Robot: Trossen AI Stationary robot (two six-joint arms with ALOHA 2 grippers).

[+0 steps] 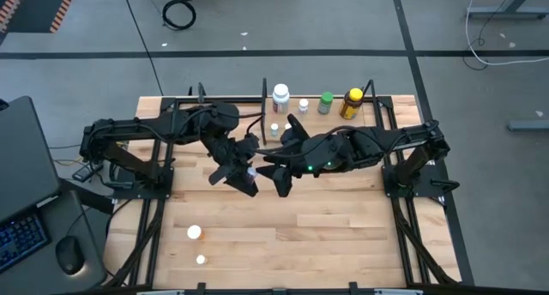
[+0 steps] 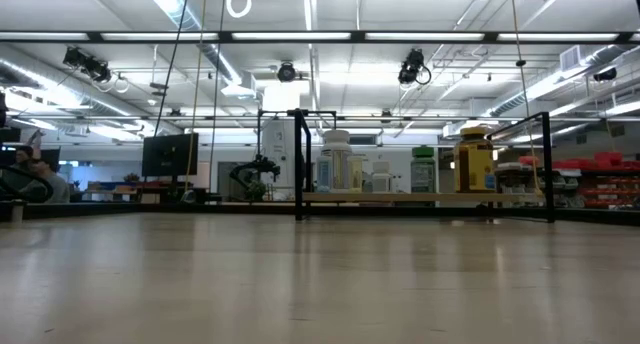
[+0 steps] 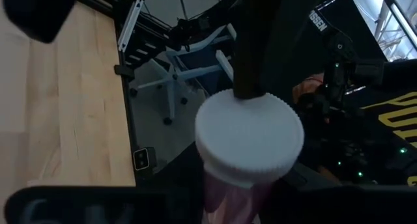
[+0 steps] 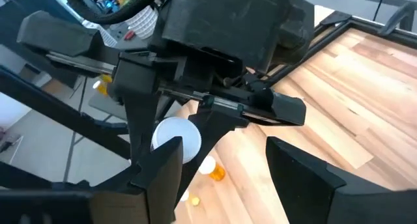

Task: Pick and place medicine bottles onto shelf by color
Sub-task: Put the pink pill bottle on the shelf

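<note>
Close to my left wrist camera, a white-capped pinkish bottle sits clamped in the left gripper, lifted mid-table for handover to the part-open, empty right gripper.

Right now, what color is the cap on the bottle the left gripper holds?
White. The cap shows best in the left wrist view, on the bottle in the left gripper.

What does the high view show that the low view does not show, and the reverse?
Only the high view shows both arms meeting above the table: the left claw holds a white-capped bottle, the right claw stands open beside it, and two small bottles lie on the near tabletop. Only the low view shows the room's ceiling lights and a monitor. Both show the shelf with its bottles, including the yellow one.
</note>
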